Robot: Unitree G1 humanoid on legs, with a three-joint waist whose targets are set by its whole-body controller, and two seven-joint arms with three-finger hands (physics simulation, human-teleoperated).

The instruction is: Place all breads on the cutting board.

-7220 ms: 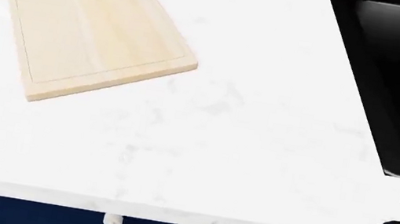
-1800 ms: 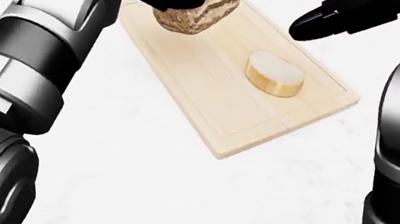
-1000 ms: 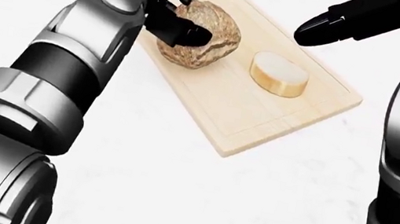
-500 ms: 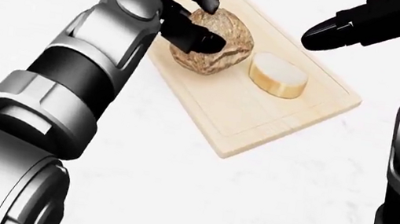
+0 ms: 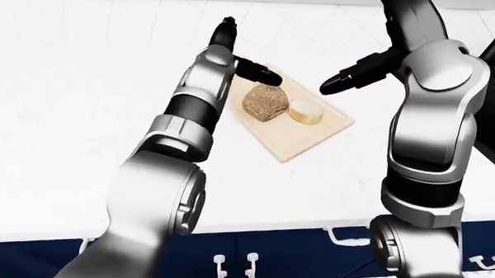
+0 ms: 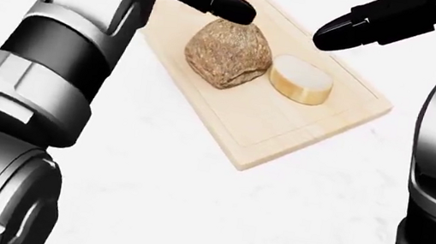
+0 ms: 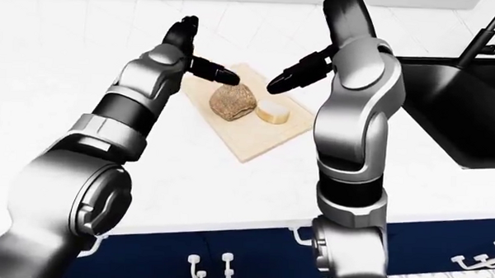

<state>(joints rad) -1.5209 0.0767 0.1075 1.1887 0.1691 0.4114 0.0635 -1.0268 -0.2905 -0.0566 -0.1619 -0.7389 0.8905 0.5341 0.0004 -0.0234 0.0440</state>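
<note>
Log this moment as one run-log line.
brown loaf: on cutting board | pale roll: on board | left hand: open | right hand: open

You are looking down on a white marbled stone counter [image 7: 147,172] over navy blue cabinet fronts with white handles [image 7: 211,265], with a black sink basin [image 7: 457,115] sunk into its right edge.
</note>
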